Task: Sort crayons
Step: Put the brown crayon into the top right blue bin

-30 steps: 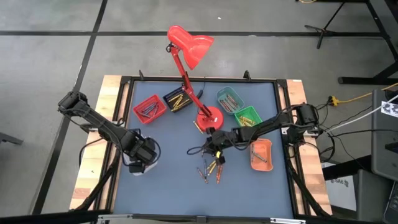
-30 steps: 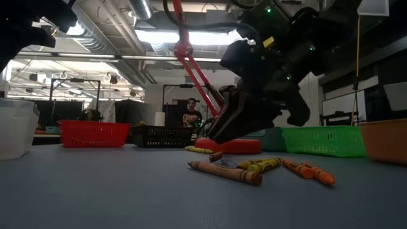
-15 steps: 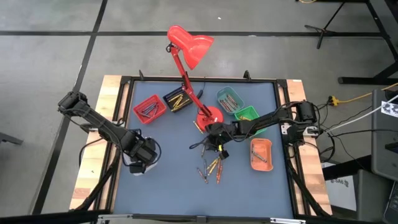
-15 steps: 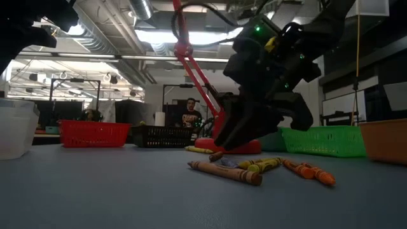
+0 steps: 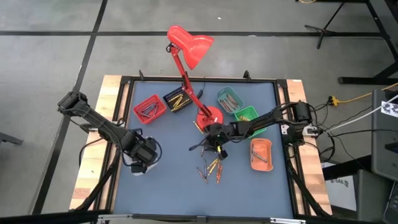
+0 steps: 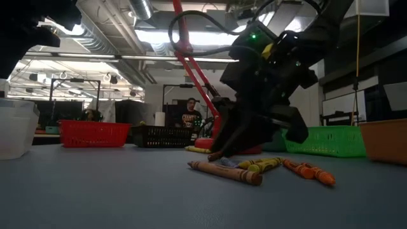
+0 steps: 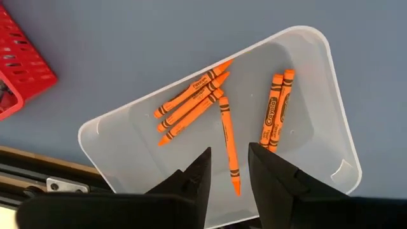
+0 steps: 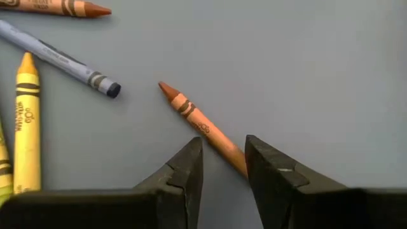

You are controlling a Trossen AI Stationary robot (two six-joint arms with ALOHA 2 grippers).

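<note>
Several loose crayons (image 5: pixel 211 168) lie on the blue-grey mat; they also show in the low view (image 6: pixel 254 168). My right gripper (image 8: pixel 222 149) is open and low over the mat (image 5: pixel 217 148). Its fingers stand on either side of the blunt end of an orange-brown crayon (image 8: pixel 200 124) that lies flat. A blue-grey crayon (image 8: pixel 60 57) and a yellow crayon (image 8: pixel 27 121) lie beside it. My left gripper (image 7: pixel 227 159) is open and empty above a clear tray (image 7: pixel 318 76) that holds several orange crayons (image 7: pixel 191 102). It stands near the table's left edge (image 5: pixel 142 158). My right gripper comes from above with a finger on each side of the orange-brown crayon's blunt end (image 8: pixel 232 156), across its length. The crayon lies flat on the mat. I cannot tell whether the fingers touch it.
A red lamp stands with its base (image 5: pixel 208 117) just beyond the right gripper. Small trays stand along the far side: red (image 5: pixel 148 109), dark (image 5: pixel 176 99), teal (image 5: pixel 229 99) and green (image 5: pixel 247 115). An orange tray (image 5: pixel 261 154) stands at the right. A person shows far behind the table (image 6: pixel 191 114).
My right gripper has come down toward the mat and gone a little toward the far edge, onto the orange-brown crayon. The crayons have not moved.
</note>
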